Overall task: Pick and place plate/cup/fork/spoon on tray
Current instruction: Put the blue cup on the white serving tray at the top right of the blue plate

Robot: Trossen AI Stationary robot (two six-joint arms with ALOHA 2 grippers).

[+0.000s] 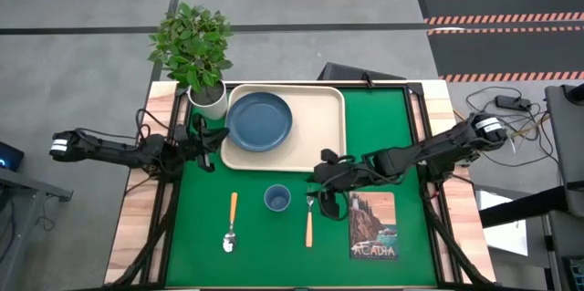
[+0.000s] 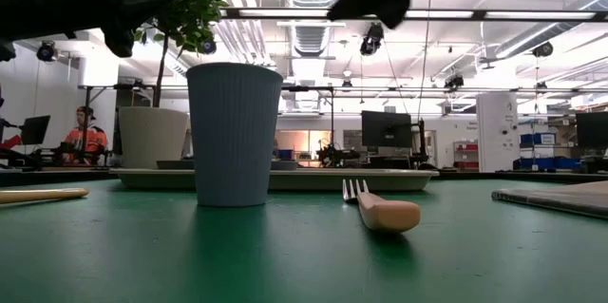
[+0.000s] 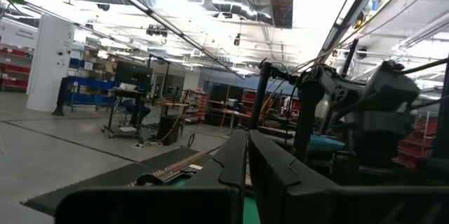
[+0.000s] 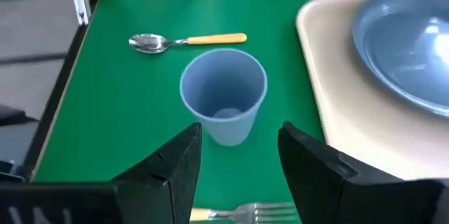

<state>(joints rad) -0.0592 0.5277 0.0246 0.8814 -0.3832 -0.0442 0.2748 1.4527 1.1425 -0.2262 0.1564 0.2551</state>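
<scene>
The slate-blue plate (image 1: 260, 120) lies on the left half of the cream tray (image 1: 319, 127). The light-blue cup (image 1: 277, 199) stands upright on the green mat, also in the right wrist view (image 4: 224, 104). The spoon (image 1: 231, 223) lies left of the cup, the fork (image 1: 309, 220) right of it. My right gripper (image 1: 321, 174) is open and empty, above the mat right of the cup; its fingers (image 4: 179, 164) point toward the cup. My left gripper (image 1: 208, 138) is shut and empty, raised near the tray's left edge.
A white pot with a green plant (image 1: 203, 67) stands at the tray's far left corner. The ACADIA picture card (image 1: 372, 225) lies on the mat right of the fork. A person in orange (image 2: 87, 137) sits in the room behind the table.
</scene>
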